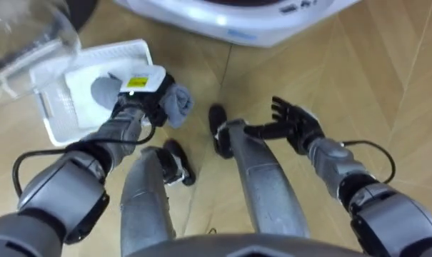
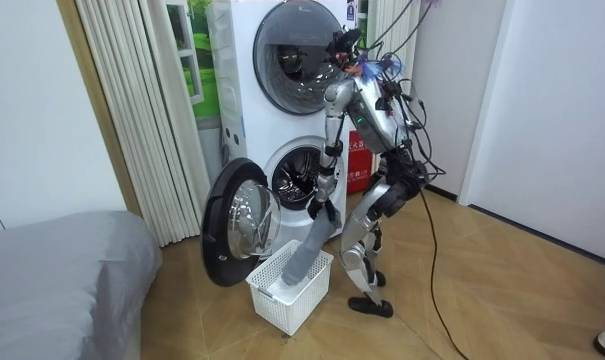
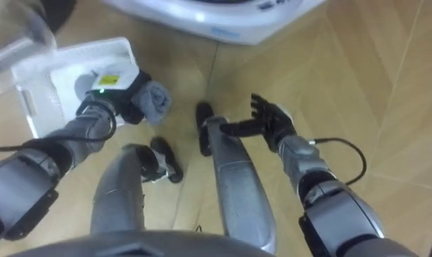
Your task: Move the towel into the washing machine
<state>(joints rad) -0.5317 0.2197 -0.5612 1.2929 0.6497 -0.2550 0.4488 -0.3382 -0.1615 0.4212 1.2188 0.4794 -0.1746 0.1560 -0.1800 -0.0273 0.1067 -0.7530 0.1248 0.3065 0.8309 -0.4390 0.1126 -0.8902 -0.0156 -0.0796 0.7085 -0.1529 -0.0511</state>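
Wood floor (image 1: 387,86) before washer (image 2: 300,178); door (image 2: 237,222) stood open. Left hand (image 1: 153,102) gripped grey towel (image 1: 178,106) above basket (image 1: 55,118), tail hanging into it. Right hand (image 1: 295,123) was spread, empty. Pickup looked done; loading drum remained.

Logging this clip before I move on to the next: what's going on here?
The robot stands in front of the lower washing machine, whose door is swung open. Its left robot hand is closed on a grey towel, which hangs down into the white laundry basket beside the robot, so the towel is being lifted out and is not yet in the machine. The right robot hand is open and holds nothing.
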